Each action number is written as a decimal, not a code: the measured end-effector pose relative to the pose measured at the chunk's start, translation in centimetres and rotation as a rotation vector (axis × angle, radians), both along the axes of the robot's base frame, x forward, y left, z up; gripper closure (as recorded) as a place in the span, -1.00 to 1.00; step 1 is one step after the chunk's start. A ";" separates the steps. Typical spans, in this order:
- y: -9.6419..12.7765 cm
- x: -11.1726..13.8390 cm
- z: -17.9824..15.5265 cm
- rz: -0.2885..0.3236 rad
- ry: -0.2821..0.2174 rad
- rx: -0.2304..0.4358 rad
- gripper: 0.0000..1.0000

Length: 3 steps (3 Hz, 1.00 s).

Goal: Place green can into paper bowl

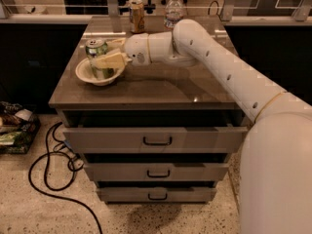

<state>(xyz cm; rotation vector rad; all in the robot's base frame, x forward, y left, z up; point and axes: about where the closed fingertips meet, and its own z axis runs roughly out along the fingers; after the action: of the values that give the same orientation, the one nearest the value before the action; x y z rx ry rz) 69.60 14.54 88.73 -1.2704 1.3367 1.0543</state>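
The green can (96, 48) stands upright inside the off-white paper bowl (84, 75) at the left of the wooden tabletop (161, 86). My gripper (102, 55) reaches in from the right on the white arm. Its cream fingers (111, 61) sit on either side of the can and are opening around its middle. The can's lower part shows below the near finger, inside the bowl.
An orange-brown can (137, 15) and a clear water bottle (173, 9) stand at the back edge of the tabletop. Below it are three drawers (156, 139); the top one is slightly pulled out. A black cable (48, 174) and clutter (12, 130) lie on the floor at left.
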 end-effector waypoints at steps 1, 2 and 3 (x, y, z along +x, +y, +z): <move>0.3 -0.1 0.0 0.005 0.001 0.000 0.20; 0.7 -0.3 -0.1 0.012 0.002 0.001 -0.45; 1.0 -0.3 -0.1 0.016 0.003 0.001 -0.90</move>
<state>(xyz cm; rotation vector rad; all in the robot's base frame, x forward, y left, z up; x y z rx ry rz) 69.25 15.54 88.65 -1.2809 1.3296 1.0685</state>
